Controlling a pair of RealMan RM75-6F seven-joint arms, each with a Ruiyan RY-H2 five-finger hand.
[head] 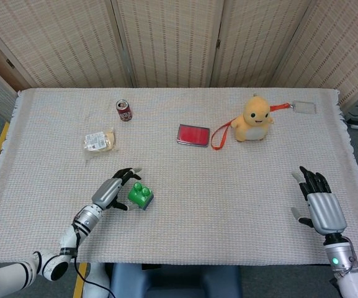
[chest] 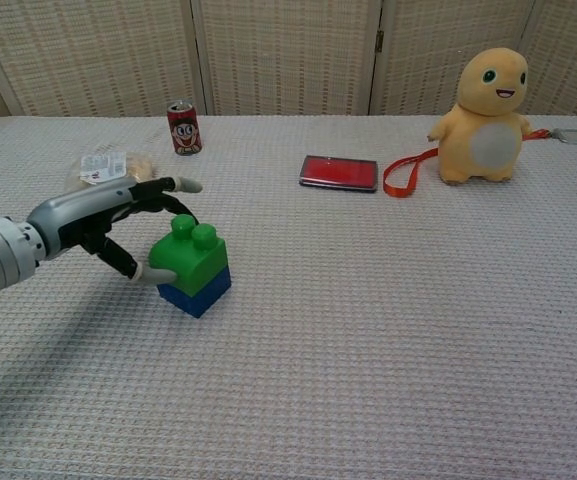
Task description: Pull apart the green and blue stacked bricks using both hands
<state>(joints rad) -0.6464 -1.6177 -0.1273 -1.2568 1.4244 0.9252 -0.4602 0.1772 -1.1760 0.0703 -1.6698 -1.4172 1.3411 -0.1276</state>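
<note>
The green brick (head: 140,194) (chest: 190,258) sits stacked on the blue brick (chest: 193,292) at the front left of the cloth-covered table (head: 228,205). My left hand (head: 113,191) (chest: 98,215) is right beside the stack on its left. Its thumb tip touches the green brick's lower left side, and its fingers (chest: 168,186) reach out spread behind the stack, not closed on it. My right hand (head: 320,208) hovers far off at the front right with fingers apart and nothing in it; the chest view does not show it.
A soda can (head: 124,110) (chest: 182,127) and a wrapped snack (head: 99,141) (chest: 103,165) lie behind the stack. A red case (head: 193,135) (chest: 339,171) and a yellow plush toy (head: 253,119) (chest: 486,100) with an orange lanyard lie mid-table and back right.
</note>
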